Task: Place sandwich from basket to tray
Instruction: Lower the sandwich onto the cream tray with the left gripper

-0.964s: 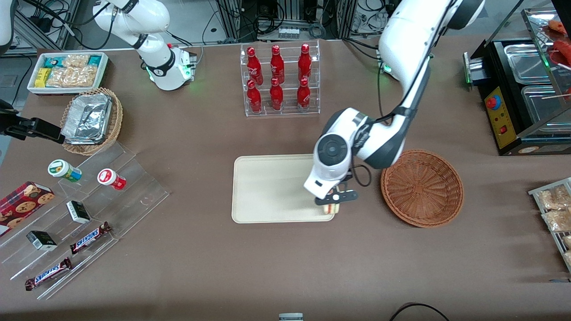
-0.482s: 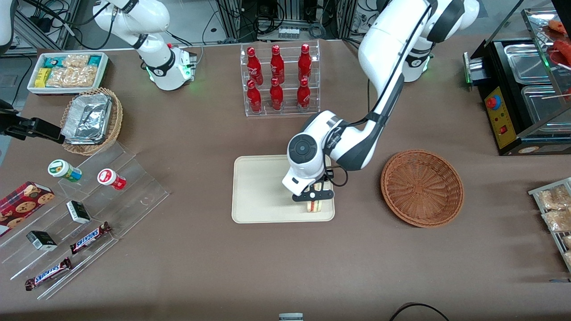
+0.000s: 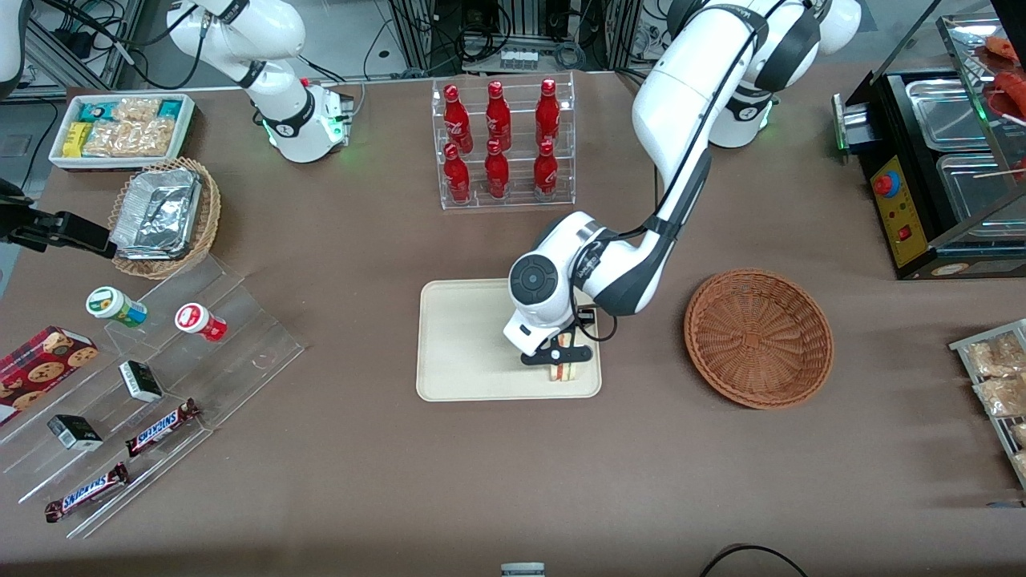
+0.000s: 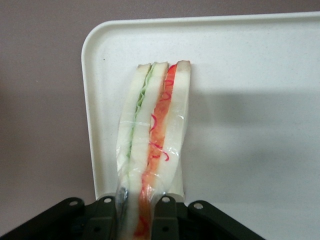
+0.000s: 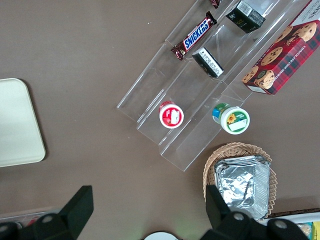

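Front view: the left arm's black two-finger end effector (image 3: 559,353) hangs low over the flat cream-coloured rectangular plastic tray (image 3: 465,336), clamped on a clear-wrapped triangular sandwich of pale bread with red and green filling (image 3: 564,369). The wedge sits above the tray's corner nearest the camera, toward the round reddish-brown woven wicker basket (image 3: 758,336) standing beside the tray on the brown table (image 3: 513,473). Left wrist view: both fingers (image 4: 167,220) press the sandwich's (image 4: 152,145) wrapped sides.

L arm (image 3: 689,104): white shells, dk-grey joints | wrist: round grey cap | hand (image 3: 559,356): black, screws | thin blk cable
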Tool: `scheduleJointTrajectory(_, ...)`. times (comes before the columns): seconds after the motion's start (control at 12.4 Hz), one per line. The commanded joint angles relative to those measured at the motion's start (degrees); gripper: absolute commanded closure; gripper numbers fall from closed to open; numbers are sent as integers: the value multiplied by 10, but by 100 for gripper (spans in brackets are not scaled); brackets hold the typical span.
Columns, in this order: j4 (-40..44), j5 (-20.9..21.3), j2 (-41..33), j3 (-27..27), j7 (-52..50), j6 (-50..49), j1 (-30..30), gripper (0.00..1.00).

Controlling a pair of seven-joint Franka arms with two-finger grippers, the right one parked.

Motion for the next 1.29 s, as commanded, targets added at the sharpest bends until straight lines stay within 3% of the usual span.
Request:
scheduleJointTrajectory(0.0, 27, 9, 19, 7, -10, -6, -10, 100)
scheduleJointTrajectory(0.08, 27, 8, 19, 7, -11, 2, -10, 60)
scheduleJointTrajectory(0.16, 25, 8, 19, 7, -12, 11, -10, 1)
scheduleJointTrajectory(1.21, 55, 7, -23, 8, -40, -31, -5, 0)
